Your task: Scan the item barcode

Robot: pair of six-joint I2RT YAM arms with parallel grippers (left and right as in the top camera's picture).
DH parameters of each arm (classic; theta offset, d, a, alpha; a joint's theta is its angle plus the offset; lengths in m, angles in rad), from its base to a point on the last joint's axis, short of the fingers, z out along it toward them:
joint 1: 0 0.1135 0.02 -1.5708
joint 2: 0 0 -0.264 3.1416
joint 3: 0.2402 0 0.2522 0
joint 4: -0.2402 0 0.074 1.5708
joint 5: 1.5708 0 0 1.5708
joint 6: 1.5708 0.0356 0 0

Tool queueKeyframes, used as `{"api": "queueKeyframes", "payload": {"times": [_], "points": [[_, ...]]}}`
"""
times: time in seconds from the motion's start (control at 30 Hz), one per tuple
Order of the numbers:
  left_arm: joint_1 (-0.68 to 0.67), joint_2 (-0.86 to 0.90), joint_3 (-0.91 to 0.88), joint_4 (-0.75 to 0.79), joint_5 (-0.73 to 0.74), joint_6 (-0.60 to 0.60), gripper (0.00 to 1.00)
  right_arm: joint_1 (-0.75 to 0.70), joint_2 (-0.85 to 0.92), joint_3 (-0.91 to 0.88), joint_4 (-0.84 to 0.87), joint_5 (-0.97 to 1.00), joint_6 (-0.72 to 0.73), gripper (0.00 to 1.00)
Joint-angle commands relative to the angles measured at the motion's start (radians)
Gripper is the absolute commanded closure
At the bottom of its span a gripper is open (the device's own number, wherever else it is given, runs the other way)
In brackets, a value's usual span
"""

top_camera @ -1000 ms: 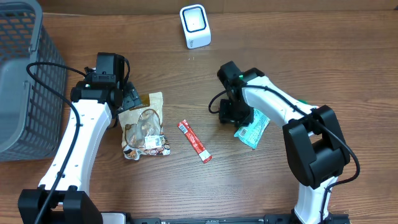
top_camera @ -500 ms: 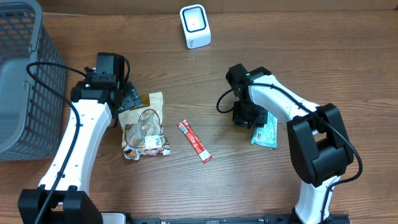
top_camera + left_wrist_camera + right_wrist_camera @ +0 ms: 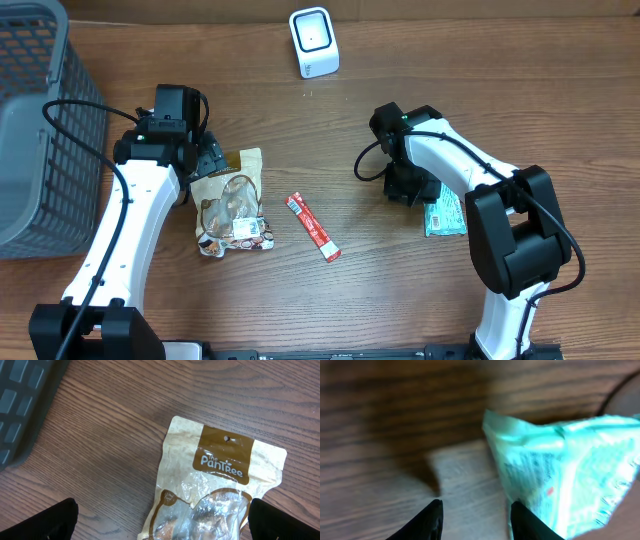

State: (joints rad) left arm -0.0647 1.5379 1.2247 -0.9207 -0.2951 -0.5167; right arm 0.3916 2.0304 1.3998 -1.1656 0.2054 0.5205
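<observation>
**Status: teal packet on the table beside the right gripper; scanner clear at the far edge**

1. Task item. The teal packet (image 3: 447,214) lies flat on the wooden table (image 3: 300,130), on the right side and well apart from the scanner (image 3: 314,42). The scanner is a small white box standing near the far edge of the table, with nothing in front of its window.

2. Right arm. The right gripper (image 3: 475,510) is low over the table, just beside the inner end of the teal packet. In the right wrist view its two dark fingers (image 3: 427,522) stand part-way apart, and bare wood shows between them. One corner of the packet reaches up to the finger on the right of that view. Nothing is clamped between the tips. Whether that finger presses on the wrapper cannot be told, as the view is blurred.

3. Left arm. The left gripper (image 3: 162,520) hovers above the top end of a brown snack pouch (image 3: 232,203). Its jaws are spread wide, one finger at each lower corner of the left wrist view, and the pouch lies between them without contact.

4. Other items. A red stick packet (image 3: 315,227) lies diagonally near the middle of the table, between the pouch and the teal packet. A grey mesh basket (image 3: 40,150) stands at the left edge.
</observation>
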Motion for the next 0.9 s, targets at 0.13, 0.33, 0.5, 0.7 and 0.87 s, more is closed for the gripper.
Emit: {"api": "queueKeyframes", "payload": {"times": [0.13, 0.33, 0.5, 0.7, 0.87], "points": [[-0.001, -0.020, 0.017, -0.002, 0.000, 0.008, 0.01, 0.014, -0.005, -0.006, 0.150, -0.274, 0.001, 0.56], [-0.001, -0.020, 0.016, -0.002, 0.000, 0.008, 0.00, 0.079, -0.005, -0.006, 0.214, -0.533, -0.217, 0.58], [-0.001, -0.020, 0.017, -0.002, 0.000, 0.008, 0.01, 0.159, -0.005, -0.006, 0.185, -0.566, -0.315, 0.57], [-0.001, -0.020, 0.017, -0.002, 0.000, 0.008, 0.00, 0.251, -0.005, -0.006, 0.192, -0.516, -0.335, 0.57], [-0.001, -0.020, 0.017, -0.002, 0.000, 0.008, 0.00, 0.285, -0.005, -0.006, 0.168, -0.500, -0.335, 0.57]]}}
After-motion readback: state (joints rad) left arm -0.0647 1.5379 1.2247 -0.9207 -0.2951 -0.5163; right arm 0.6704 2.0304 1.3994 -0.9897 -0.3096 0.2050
